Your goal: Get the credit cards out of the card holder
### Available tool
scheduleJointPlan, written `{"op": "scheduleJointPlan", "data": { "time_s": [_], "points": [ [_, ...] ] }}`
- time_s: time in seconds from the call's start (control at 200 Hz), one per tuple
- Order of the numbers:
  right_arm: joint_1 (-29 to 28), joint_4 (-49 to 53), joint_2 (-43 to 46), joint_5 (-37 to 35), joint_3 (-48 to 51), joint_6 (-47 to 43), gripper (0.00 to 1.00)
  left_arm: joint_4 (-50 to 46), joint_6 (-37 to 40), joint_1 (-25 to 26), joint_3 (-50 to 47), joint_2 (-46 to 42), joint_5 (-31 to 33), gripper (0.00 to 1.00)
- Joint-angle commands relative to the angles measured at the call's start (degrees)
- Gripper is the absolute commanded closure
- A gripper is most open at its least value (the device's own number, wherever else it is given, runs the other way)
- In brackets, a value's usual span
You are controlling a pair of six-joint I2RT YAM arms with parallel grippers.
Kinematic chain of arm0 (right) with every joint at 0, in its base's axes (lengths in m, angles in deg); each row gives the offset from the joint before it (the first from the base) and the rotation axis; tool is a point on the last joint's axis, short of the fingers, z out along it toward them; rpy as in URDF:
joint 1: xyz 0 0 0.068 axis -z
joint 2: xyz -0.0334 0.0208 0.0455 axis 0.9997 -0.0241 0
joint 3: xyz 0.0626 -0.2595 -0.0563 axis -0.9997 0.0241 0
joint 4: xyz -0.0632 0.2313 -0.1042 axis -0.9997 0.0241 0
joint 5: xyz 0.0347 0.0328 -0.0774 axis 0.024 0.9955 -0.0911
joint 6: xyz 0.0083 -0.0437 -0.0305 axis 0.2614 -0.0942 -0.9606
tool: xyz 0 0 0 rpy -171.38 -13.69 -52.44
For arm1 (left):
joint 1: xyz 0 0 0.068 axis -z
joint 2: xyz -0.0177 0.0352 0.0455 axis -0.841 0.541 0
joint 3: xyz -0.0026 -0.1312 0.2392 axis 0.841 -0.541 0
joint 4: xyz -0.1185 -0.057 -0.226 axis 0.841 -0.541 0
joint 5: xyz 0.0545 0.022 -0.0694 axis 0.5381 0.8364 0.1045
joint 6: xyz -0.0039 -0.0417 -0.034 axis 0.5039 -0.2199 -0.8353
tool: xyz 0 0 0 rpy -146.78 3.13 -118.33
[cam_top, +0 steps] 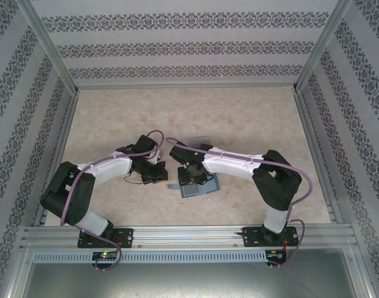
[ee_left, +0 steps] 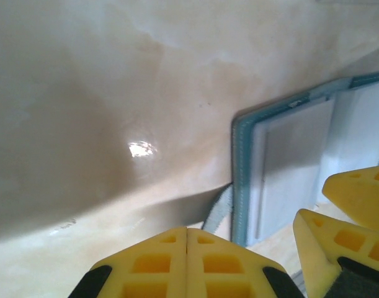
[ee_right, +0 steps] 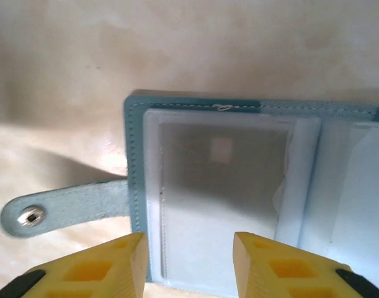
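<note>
The teal card holder [ee_right: 134, 161] lies open on the table, its pale inner pockets facing up. A grey credit card [ee_right: 220, 180] shows through the frosted left pocket. The holder's pale teal tab [ee_right: 65, 208] with a metal snap sticks out to the left, flat on the table. My right gripper [ee_right: 188, 243] hovers open over that left pocket, one finger over the holder's left edge, with nothing held. My left gripper [ee_left: 187, 231] is shut and empty, just left of the card holder [ee_left: 288, 149], close to the tab [ee_left: 220, 214].
The beige table [cam_top: 115, 118] is walled by patterned panels on three sides. A pale flat thing [cam_top: 200, 142] lies just behind the right arm, partly hidden. Both arms meet near the table's middle, close together over the card holder [cam_top: 205, 188].
</note>
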Motion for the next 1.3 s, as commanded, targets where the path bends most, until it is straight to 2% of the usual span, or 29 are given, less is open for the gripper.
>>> {"op": "scheduleJointPlan", "data": {
  "time_s": [0.0,0.295,0.779,0.939,1.144,1.294],
  "points": [
    [0.7,-3.0,2.7,1.9,2.5,2.8,0.62,1.8,-2.2,1.5,1.7,-0.1,-3.6,1.0],
    [1.8,-7.7,4.1,4.7,6.0,5.4,0.63,0.4,-0.4,3.7,2.3,4.2,-4.8,1.0],
    [1.7,-11.3,-1.0,9.5,5.1,6.2,0.62,0.1,2.1,3.7,-0.4,8.3,-2.0,1.0],
    [1.6,-10.2,-2.9,8.7,4.8,5.7,0.59,0.4,2.3,3.7,-0.7,8.7,-1.9,1.0],
    [1.2,-3.6,-3.5,2.4,3.2,3.9,0.56,-0.1,2.7,3.7,-0.4,8.9,-1.8,1.0],
    [1.1,-0.8,-3.4,0.6,2.3,2.9,0.55,-0.4,3.0,3.7,-0.1,9.2,-1.8,1.0]
  ]
}}
